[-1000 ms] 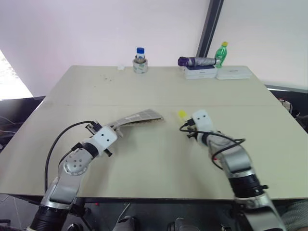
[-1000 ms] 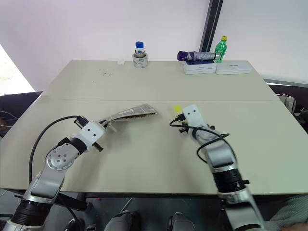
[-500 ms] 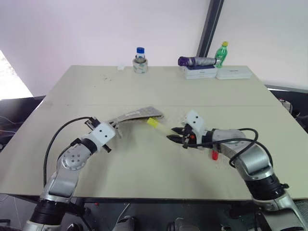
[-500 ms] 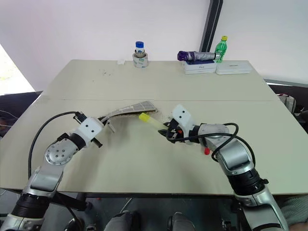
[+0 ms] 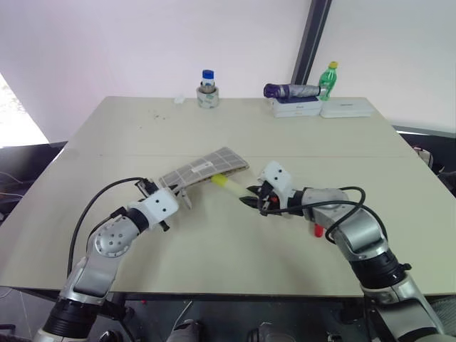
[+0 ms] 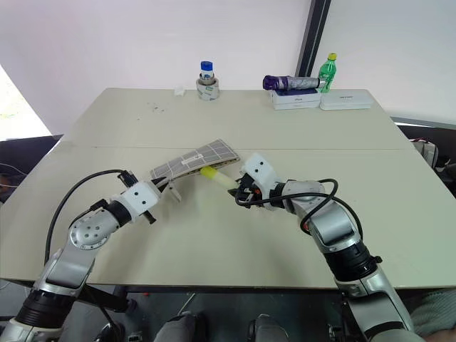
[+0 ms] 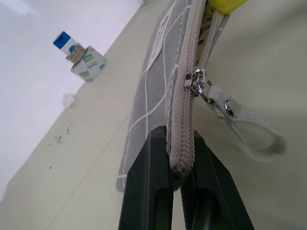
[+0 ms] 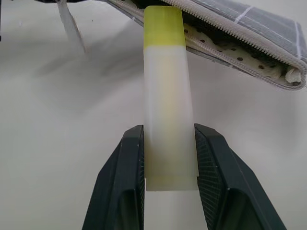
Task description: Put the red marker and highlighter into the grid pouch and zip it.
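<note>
Highlighter [image 8: 165,100] sits clamped between the right gripper's [image 6: 241,196] fingers, its yellow cap at the grid pouch's [image 5: 206,167] open mouth, toward ten o'clock. Left gripper [image 7: 181,165] pinches the pouch's zipper end. What seems the red marker [image 5: 315,229] lies at four o'clock.

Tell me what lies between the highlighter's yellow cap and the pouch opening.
Nothing: in the right wrist view, the stubby pale yellow highlighter has its cap at the open mouth of the grey grid fabric pouch.

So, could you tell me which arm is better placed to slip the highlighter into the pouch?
Right: its end effector grips the highlighter, cap at the pouch opening. The left end effector is clamped on the pouch's end.
</note>
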Motion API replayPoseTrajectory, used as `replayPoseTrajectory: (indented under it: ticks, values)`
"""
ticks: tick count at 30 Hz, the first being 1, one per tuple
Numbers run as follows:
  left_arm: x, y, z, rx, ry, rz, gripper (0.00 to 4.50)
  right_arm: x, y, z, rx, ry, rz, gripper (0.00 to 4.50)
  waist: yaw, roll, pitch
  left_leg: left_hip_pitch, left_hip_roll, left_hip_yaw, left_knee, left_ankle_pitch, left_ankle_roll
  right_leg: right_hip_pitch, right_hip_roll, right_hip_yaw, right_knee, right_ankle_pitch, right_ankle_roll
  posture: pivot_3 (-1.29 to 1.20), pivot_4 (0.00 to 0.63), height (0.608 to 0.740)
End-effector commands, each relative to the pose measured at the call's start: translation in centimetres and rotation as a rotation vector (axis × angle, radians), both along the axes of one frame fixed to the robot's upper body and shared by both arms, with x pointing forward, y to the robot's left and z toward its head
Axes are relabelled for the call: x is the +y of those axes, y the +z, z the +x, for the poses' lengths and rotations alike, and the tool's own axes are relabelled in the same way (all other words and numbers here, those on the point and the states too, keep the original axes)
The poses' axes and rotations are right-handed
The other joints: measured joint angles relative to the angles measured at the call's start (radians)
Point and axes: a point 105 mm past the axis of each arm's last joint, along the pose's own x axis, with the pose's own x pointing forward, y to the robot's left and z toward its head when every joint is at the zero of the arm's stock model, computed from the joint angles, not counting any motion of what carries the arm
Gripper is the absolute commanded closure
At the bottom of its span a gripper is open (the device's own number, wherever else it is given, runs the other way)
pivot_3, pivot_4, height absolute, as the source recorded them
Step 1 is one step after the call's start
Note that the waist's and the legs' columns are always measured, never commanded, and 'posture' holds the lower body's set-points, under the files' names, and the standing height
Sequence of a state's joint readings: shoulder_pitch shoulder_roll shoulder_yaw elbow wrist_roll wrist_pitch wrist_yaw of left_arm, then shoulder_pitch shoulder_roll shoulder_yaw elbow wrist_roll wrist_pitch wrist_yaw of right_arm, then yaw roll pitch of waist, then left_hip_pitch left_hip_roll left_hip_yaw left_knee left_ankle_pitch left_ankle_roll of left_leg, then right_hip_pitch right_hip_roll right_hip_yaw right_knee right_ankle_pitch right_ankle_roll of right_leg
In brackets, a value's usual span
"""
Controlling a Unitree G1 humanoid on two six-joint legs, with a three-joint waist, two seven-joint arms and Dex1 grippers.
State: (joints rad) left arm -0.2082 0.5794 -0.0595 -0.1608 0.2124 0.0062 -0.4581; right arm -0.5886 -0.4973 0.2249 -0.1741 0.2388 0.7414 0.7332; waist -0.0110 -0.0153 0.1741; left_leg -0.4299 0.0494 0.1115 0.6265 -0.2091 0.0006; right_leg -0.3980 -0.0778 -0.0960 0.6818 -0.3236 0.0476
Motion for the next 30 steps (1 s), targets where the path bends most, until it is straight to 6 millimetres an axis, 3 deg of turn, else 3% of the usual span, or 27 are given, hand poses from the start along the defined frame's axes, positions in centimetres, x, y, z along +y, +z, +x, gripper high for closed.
replayPoseTrajectory:
  ticks: [1,8,12,15,24,30]
  values:
    - [-0.7,0.7,-0.3,-0.045,-0.044,0.043,4.50,0.5,2.1,0.1,-0.057,0.024,0.031,3.64,-0.001,0.000,0.000,0.000,0.000,0.000,0.000,0.000,0.000,0.000,0.000,0.000,0.000,0.000,0.000,0.00,0.150,0.737]
    - [-1.2,1.0,-0.8,-0.064,-0.098,0.034,4.50,-0.5,2.1,0.8,-0.076,0.007,-0.022,3.64,-0.001,0.000,0.000,0.000,0.000,0.000,0.000,0.000,0.000,0.000,0.000,0.000,0.000,0.000,0.000,0.00,0.150,0.737]
    - [-2.1,0.7,-1.2,-0.045,-0.154,0.028,4.50,0.5,0.7,0.0,-0.120,0.104,-0.143,3.64,-0.001,0.000,0.000,0.000,0.000,0.000,0.000,0.000,0.000,0.000,0.000,0.000,0.000,0.000,0.000,0.00,0.150,0.737]
    - [-2.6,0.4,-1.5,-0.064,-0.209,0.120,4.50,1.0,0.8,0.3,-0.112,0.115,-0.154,3.64,-0.004,0.000,0.000,0.000,0.000,0.000,0.000,0.000,0.000,0.000,0.000,0.000,0.000,0.000,0.000,0.00,0.150,0.737]
    - [-3.5,0.4,-1.7,-0.065,-0.269,0.105,4.50,2.9,0.7,-0.7,-0.106,0.205,-0.158,3.64,-0.002,0.000,0.000,0.000,0.000,0.000,0.000,0.000,0.000,0.000,0.000,0.000,0.000,0.000,0.000,0.00,0.150,0.737]
    - [-2.9,0.7,-1.3,-0.061,-0.221,0.066,4.50,2.5,1.2,-0.2,-0.111,0.176,-0.132,0.64,0.000,0.000,0.000,0.000,0.000,0.000,0.000,0.000,0.000,0.000,0.000,0.000,0.000,0.000,0.000,0.00,0.150,0.737]
